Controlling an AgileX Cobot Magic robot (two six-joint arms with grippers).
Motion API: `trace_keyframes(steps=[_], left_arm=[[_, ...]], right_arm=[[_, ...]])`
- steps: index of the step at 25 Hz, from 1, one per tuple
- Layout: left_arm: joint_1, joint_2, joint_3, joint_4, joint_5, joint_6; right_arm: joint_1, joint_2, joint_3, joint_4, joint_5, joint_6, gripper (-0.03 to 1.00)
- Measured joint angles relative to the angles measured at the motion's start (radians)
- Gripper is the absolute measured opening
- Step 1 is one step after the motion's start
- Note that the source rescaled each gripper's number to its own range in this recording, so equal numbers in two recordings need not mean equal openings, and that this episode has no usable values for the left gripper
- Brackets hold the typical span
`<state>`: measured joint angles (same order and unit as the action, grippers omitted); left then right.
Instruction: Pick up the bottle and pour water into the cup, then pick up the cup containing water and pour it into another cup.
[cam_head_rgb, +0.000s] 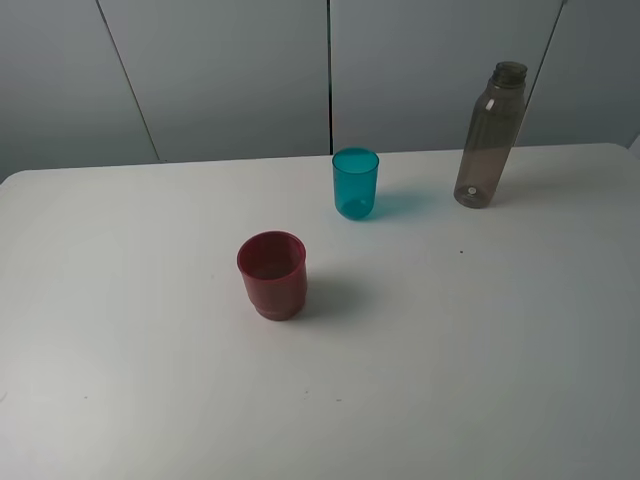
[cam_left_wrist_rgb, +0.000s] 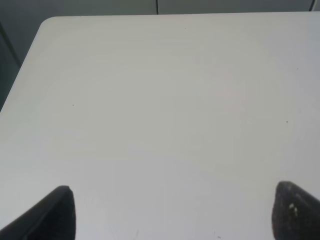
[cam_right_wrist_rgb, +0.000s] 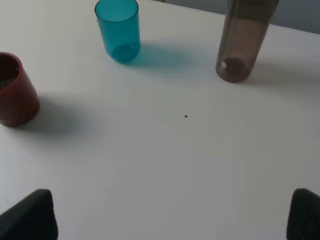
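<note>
The tall smoky grey-brown bottle (cam_head_rgb: 490, 135) stands upright at the back right of the white table (cam_head_rgb: 150, 380). The teal cup (cam_head_rgb: 355, 183) stands upright left of it, near the back middle. The dark red cup (cam_head_rgb: 272, 275) stands upright nearer the front, left of the teal one. Neither gripper shows in the exterior view. In the right wrist view my right gripper (cam_right_wrist_rgb: 172, 215) is open and empty, well short of the bottle (cam_right_wrist_rgb: 245, 42), teal cup (cam_right_wrist_rgb: 118, 30) and red cup (cam_right_wrist_rgb: 15, 90). In the left wrist view my left gripper (cam_left_wrist_rgb: 172, 210) is open over bare table.
Grey wall panels (cam_head_rgb: 230, 70) rise behind the table's back edge. The table's rounded back left corner (cam_left_wrist_rgb: 50, 22) shows in the left wrist view. A small dark speck (cam_head_rgb: 461, 252) lies on the table in front of the bottle.
</note>
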<state>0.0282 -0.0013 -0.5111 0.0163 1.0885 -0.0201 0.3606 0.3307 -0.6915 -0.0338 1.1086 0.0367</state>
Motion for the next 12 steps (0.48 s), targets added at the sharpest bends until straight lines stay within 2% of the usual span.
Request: trace_keyframes(steps=[8,12], left_arm=[[0.0,0.0,0.0,0.0,0.0,0.0],[0.0,0.0,0.0,0.0,0.0,-0.002]], right_arm=[[-0.006,-0.204,0.112,0.034,0.021,0.0,0.99],[-0.059,-0.254,0.178,0.053,0.0,0.016,0.99]])
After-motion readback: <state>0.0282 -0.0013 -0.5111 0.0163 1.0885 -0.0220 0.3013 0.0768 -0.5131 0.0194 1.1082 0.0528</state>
